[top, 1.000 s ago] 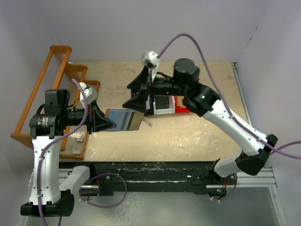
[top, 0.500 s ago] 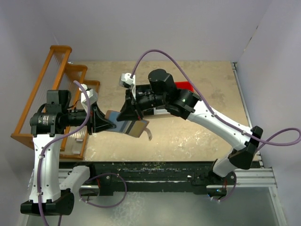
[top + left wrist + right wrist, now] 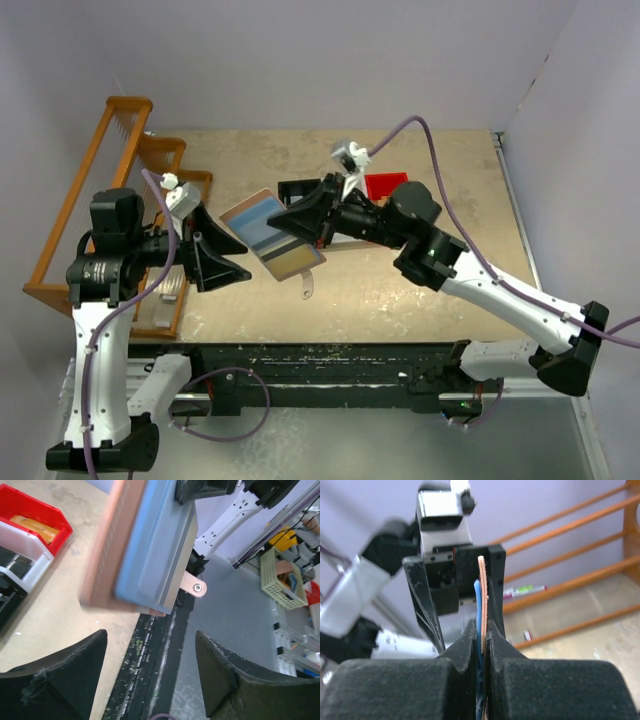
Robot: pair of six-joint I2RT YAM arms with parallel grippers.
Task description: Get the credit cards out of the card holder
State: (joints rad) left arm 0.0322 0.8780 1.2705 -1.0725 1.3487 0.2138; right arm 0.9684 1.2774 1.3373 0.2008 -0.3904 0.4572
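The card holder (image 3: pixel 268 233) hangs in the air above the table, salmon-pink outside and light blue inside. My right gripper (image 3: pixel 285 225) is shut on its far edge, and the right wrist view shows the holder (image 3: pixel 481 587) edge-on between the closed jaws of that gripper (image 3: pixel 481 628). Left of it, my left gripper (image 3: pixel 228 252) is open and clear of the holder. In the left wrist view the holder (image 3: pixel 150 545) hangs beyond this gripper (image 3: pixel 150 635), whose jaws are empty. A tan patch under a dark stripe shows inside; I cannot tell if it is a credit card.
A wooden rack (image 3: pixel 90 200) stands along the left side. Red (image 3: pixel 30 512), white (image 3: pixel 22 550) and black bins sit behind the right arm, and a tan-orange flat piece (image 3: pixel 32 525) lies in the red one. The holder's snap tab (image 3: pixel 195 587) dangles over the tabletop.
The left gripper opened and let go of the card holder. The right gripper closed on the holder and now carries it, turned flatter.
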